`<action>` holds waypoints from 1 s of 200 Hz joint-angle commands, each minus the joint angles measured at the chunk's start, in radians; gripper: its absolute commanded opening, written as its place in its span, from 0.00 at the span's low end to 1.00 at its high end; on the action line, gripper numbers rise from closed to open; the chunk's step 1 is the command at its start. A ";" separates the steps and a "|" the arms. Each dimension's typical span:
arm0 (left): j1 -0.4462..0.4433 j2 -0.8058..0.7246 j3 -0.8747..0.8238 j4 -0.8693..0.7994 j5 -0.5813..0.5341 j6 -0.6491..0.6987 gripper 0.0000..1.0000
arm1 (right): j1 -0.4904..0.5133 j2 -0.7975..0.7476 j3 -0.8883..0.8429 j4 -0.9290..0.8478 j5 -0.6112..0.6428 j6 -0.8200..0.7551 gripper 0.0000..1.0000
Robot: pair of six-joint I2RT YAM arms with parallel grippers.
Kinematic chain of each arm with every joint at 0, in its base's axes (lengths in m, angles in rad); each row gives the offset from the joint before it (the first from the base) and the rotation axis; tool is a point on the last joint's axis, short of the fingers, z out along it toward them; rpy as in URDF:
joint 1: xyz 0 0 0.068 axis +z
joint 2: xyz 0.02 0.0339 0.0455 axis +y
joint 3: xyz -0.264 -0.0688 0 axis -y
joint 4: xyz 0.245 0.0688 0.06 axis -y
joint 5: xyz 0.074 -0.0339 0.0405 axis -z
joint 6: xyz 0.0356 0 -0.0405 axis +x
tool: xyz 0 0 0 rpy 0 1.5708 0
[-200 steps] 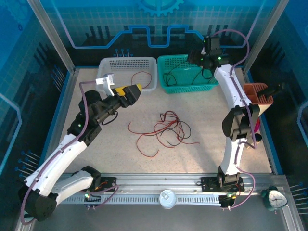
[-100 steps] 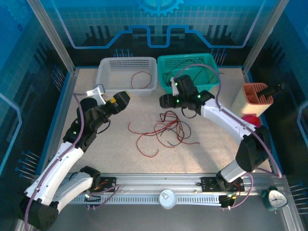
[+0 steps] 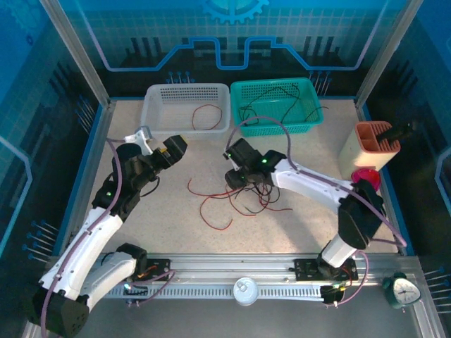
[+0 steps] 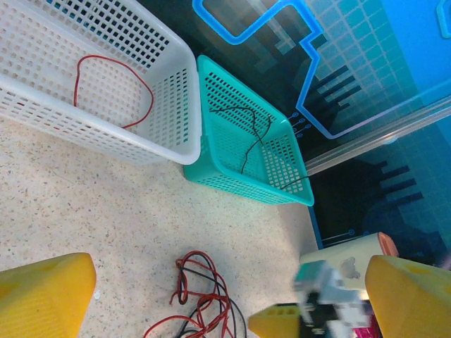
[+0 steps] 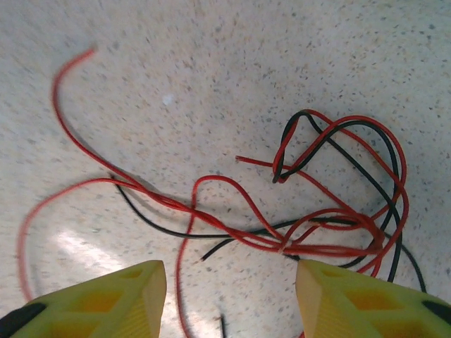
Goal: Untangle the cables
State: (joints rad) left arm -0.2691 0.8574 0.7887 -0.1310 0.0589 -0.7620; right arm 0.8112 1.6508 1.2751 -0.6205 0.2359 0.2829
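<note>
My right gripper [image 3: 236,179] has swung from the green basket [image 3: 296,125] at one o'clock to over the cables [image 5: 282,246] mid-table, fingers apart, nothing held, ready to pick one, while my left gripper [image 3: 174,146] waits wide open at ten o'clock.

White-and-black arms [image 3: 91,232], pinkish-purple cables [image 3: 264,118], yellow end effector fingers [image 5: 352,303].

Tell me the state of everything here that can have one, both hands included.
left hand: open, empty.
right hand: open, low over the loose cables, gripping nothing.
loose cables: red and black, tangled together.
white basket: holds one red cable.
teal basket: holds black cable.
</note>
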 commanded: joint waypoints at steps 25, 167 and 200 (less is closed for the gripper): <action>0.018 -0.003 0.007 -0.018 0.021 -0.014 0.99 | 0.011 0.137 0.086 -0.044 0.051 -0.086 0.47; 0.022 -0.003 0.015 0.003 0.034 -0.030 0.99 | -0.038 0.236 0.089 -0.015 0.010 -0.100 0.28; 0.022 -0.006 0.015 0.002 0.036 -0.032 0.99 | -0.044 0.246 0.093 -0.008 -0.006 -0.103 0.31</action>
State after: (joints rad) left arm -0.2569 0.8574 0.7887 -0.1341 0.0753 -0.7872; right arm 0.7776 1.8706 1.3506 -0.6338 0.2504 0.1898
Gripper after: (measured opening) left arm 0.992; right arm 0.295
